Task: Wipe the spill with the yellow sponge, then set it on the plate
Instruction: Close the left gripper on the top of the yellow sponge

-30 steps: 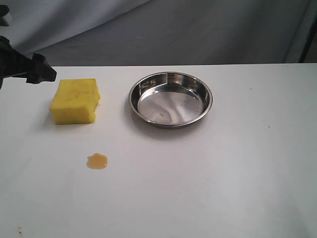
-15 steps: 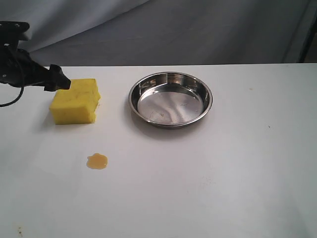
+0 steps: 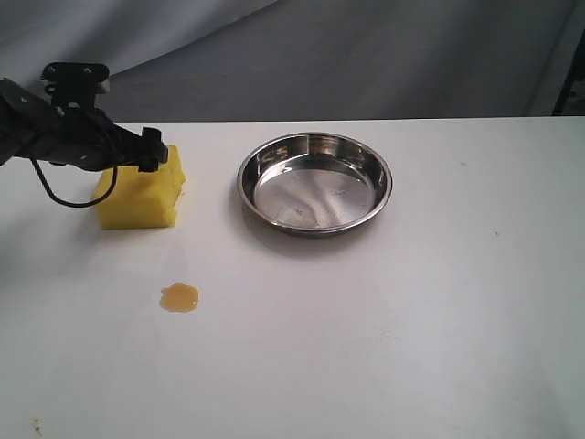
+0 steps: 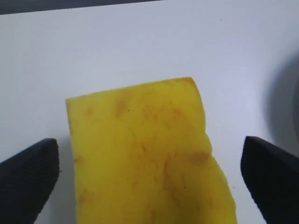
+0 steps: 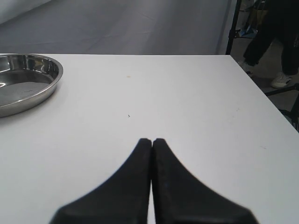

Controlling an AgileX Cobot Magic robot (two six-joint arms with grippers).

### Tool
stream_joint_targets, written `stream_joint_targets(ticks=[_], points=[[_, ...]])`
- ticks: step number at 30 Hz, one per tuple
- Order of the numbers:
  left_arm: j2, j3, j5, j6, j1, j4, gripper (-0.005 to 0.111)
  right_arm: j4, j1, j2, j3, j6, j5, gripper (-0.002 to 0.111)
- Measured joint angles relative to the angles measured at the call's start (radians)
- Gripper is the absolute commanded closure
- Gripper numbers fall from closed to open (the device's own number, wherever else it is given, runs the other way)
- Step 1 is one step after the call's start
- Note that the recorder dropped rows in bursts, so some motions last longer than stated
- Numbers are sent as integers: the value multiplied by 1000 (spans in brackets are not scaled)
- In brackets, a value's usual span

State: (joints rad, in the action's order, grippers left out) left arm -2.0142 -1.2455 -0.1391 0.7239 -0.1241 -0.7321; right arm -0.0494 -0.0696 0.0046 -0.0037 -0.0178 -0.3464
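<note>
Your left jaws stand wide open on either side of the yellow sponge [image 3: 137, 197], gripping nothing, toward the surface's [image 3: 411, 320] back left corner. The spill [image 3: 179, 296] lies nearer the front edge. Your right jaws are pressed together, empty.

1. A white table [image 3: 411, 320] fills most of the view, with a grey cloth [image 3: 366, 55] hanging behind it at 12 o'clock.
2. A round steel plate [image 3: 314, 215] sits just above centre, with nothing in it.
3. A yellow sponge [image 3: 137, 201] lies near the plate, at its 9 o'clock.
4. A small amber spill [image 3: 179, 296] lies at the sponge's 5 o'clock, apart from it.
5. A black left arm [image 3: 55, 137] reaches in from 9 o'clock. Its gripper [image 3: 151, 155] is at the sponge's top edge, and a black cable [image 3: 69, 201] loops beneath it.
</note>
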Motion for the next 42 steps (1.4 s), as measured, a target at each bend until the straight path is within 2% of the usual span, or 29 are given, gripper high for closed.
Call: stream_joint_targets(ticks=[17,42], points=[[-79,-2,66,-5,0,-3,3,0,0,0,0,0,0,108],[-96,-4,101,-7,-1,-3,3,0,0,0,0,0,0,108]])
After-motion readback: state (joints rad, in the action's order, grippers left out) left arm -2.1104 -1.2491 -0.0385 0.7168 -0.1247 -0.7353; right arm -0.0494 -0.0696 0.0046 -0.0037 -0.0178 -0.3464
